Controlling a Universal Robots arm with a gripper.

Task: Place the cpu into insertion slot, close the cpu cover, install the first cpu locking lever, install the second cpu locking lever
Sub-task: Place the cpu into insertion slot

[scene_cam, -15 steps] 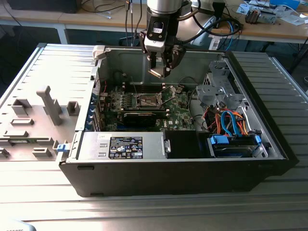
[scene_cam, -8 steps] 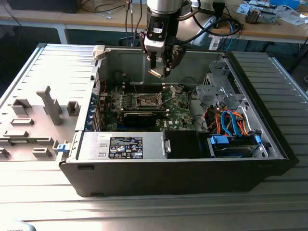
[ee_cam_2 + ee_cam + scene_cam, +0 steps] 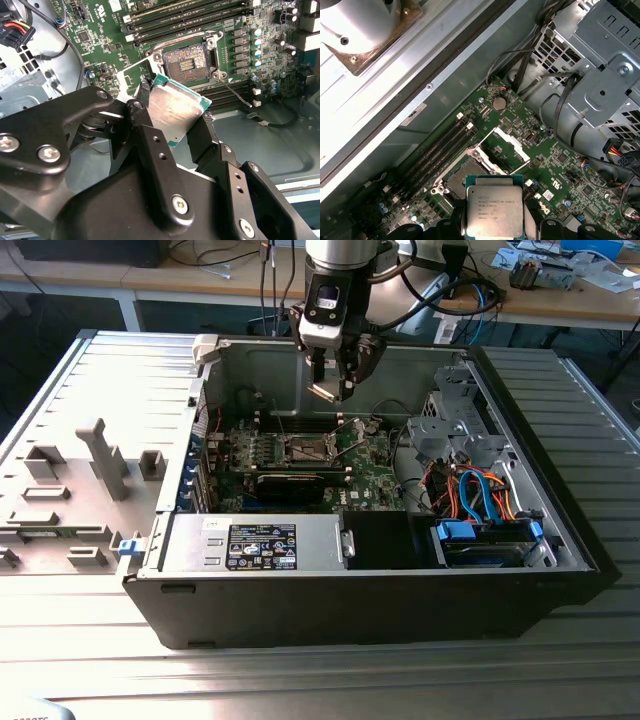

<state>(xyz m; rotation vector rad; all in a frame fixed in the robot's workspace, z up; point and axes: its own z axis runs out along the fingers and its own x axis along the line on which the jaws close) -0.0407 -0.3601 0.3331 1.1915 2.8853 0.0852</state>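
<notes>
Open computer case (image 3: 350,610) on a ribbed metal table (image 3: 300,680), with 1 arm reaching in from above.

The gripper (image 3: 328,390) is clenched on the cpu (image 3: 322,391). In the second wrist view, 2 black fingers (image 3: 150,145) press on opposite edges of the cpu (image 3: 175,112). Its silvery lid faces the camera and its green edge shows along 2 sides. The chip sits at a tilt between the fingers.

In the exterior view the cpu hangs in the air above the green motherboard (image 3: 372,476), apart from it and not seated.

The slot (image 3: 303,448) lies in the middle of the board. Its dark centre is exposed inside a silver rim in the second wrist view (image 3: 186,62). In the first wrist view the cpu (image 3: 494,212) partly hides the slot (image 3: 457,180) behind it.

The cover (image 3: 512,143) stands swung up from the slot. It is a thin silver frame with a square window, hinged at the slot's right edge in the exterior view.

A thin lever (image 3: 235,95) runs outward from 1 corner of the slot, unlatched.

Long black memory slots (image 3: 185,15) run beside the slot. A perforated drive cage (image 3: 605,75) stands at the board's edge. Blue and orange cables (image 3: 480,490) lie toward the exterior view's right.
</notes>
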